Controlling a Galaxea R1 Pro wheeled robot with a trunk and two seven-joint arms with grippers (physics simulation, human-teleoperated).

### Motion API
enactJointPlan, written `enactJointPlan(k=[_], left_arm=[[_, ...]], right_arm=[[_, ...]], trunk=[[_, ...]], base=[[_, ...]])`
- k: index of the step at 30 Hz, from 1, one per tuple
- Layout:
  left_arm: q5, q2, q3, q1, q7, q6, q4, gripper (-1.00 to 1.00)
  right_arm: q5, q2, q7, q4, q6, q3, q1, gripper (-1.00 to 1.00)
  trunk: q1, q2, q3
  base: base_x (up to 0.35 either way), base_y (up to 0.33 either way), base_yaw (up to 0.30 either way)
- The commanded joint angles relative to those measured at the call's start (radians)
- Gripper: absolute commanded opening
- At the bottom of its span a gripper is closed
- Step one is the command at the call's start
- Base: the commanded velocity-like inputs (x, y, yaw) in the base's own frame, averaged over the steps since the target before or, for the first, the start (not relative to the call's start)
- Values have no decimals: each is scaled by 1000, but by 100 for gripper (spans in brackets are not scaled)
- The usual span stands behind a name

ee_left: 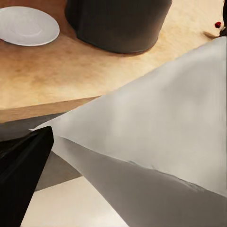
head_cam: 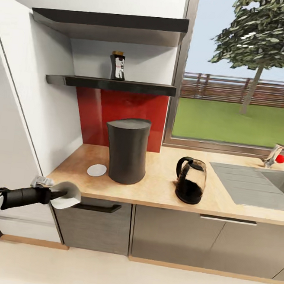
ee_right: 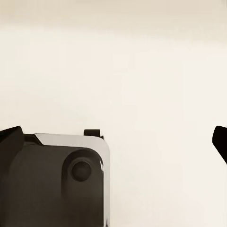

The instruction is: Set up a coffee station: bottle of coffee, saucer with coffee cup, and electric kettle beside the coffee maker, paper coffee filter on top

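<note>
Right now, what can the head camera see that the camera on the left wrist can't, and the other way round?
The head view alone takes in the bottle of coffee on the kitchen shelf, the electric kettle, the sink and the window with a tree outside. The left wrist view alone gives a close look at the filter's fold and creases. Both show the paper coffee filter held in the left gripper, the saucer, the coffee maker and the kitchen countertop.

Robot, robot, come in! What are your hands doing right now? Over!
Left gripper shut on paper coffee filter, off the countertop edge. Right gripper open, empty. Coffee maker lid bare, nothing in the way.
</note>
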State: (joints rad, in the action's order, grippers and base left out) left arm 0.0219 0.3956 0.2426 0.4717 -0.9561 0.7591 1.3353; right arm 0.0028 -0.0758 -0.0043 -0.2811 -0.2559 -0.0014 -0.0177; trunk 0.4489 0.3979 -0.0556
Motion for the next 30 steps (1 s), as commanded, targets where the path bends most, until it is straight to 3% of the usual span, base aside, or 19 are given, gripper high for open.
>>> enactJointPlan(k=[1,5,11,15,20,22,25,28,30], left_arm=[[2,0,2,1,-3,8,0,-100],[1,0,3,4,-3,14,0,-100],[0,-1,4,18,3,129,2,-100],[-1,0,7,30,6,145,3,-100],[-1,0,42,124,28,234,-3,-100],[1,-1,91,234,78,263,-10,-100],[2,-3,101,301,126,271,-26,-100],[3,-7,116,423,186,274,-174,-100],[4,-11,158,487,224,275,-279,-100]], right_arm=[[0,-1,0,0,-3,0,-1,100],[0,-13,-1,0,-3,-1,-1,100],[-1,-28,-1,0,-4,-1,-1,100],[-1,-30,-1,0,-4,-2,-1,100],[-3,-30,-1,0,-2,-2,-1,100],[-3,-30,0,0,-2,-2,-1,100],[-3,-30,0,0,-2,-2,-1,100],[-3,-30,0,0,-2,-3,-1,100],[-3,-30,0,0,-2,-3,-1,100]], trunk=[[1,2,-2],[1,2,-2],[1,2,-2],[1,2,-2],[1,2,-2],[1,2,-2],[1,2,-2],[1,2,-2],[1,2,-2]], base=[[275,218,9],[286,189,3],[155,72,0],[17,7,0],[3,1,-39],[0,0,-222],[0,0,-251],[0,0,-261],[0,0,-263]])
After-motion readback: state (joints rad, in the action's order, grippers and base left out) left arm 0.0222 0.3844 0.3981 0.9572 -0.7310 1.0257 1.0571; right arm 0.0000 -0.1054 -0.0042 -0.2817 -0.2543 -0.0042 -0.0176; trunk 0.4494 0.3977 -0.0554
